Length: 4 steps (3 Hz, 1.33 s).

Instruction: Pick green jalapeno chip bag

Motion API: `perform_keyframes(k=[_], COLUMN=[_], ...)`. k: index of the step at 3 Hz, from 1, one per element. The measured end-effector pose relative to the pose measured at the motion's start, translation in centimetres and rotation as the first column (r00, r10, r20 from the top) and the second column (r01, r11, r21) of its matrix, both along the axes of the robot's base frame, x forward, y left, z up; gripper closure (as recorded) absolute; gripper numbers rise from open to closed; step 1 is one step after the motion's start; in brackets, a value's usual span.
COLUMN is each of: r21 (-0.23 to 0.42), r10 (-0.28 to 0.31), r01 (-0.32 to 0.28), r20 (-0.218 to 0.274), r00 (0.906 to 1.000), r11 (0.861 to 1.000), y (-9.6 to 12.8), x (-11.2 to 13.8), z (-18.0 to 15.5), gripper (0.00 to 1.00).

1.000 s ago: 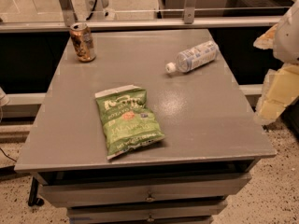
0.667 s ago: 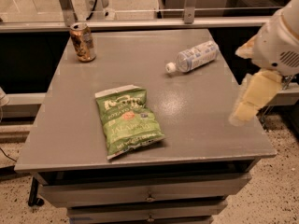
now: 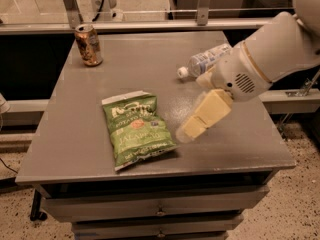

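Observation:
The green jalapeno chip bag (image 3: 136, 129) lies flat on the grey table (image 3: 80, 134), left of its middle and toward the front edge. It has white lettering and white sealed ends. My gripper (image 3: 192, 127) reaches in from the right on the white arm and hangs just above the table, a short way right of the bag. It does not touch the bag and holds nothing.
A brown drink can (image 3: 88, 44) stands upright at the table's back left corner. A clear plastic water bottle (image 3: 204, 61) lies on its side at the back right, partly behind my arm. Drawers sit under the tabletop. A rail runs behind the table.
My arm has swung in from the right edge of the view, leftward over the table, and the gripper is now close to the bag. The bag, can and bottle have not moved.

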<state>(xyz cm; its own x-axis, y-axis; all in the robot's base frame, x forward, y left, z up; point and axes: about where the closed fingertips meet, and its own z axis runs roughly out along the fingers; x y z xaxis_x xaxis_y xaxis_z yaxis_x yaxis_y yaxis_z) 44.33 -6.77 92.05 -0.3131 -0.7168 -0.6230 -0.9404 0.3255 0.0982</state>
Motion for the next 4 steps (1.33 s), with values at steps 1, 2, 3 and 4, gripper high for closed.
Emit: perform_keyframes(k=[1, 2, 3, 4], r21=[0.169, 0.248, 0.284, 0.290], r10=[0.033, 0.060, 0.079, 0.084], r01=[-0.027, -0.052, -0.072, -0.087], r20=[-0.033, -0.025, -0.012, 0.023], r00=[0.9989, 0.9979, 0.9968, 0.9962], r11=[0.985, 0.967, 0.956, 0.953], y=[5.7, 9.2, 11.1, 12.2], x=[-1.7, -2.9, -3.9, -4.1], z=[-1.2, -3.2, -5.8, -7.0], gripper=[0.00, 0.00, 0.00, 0.18])
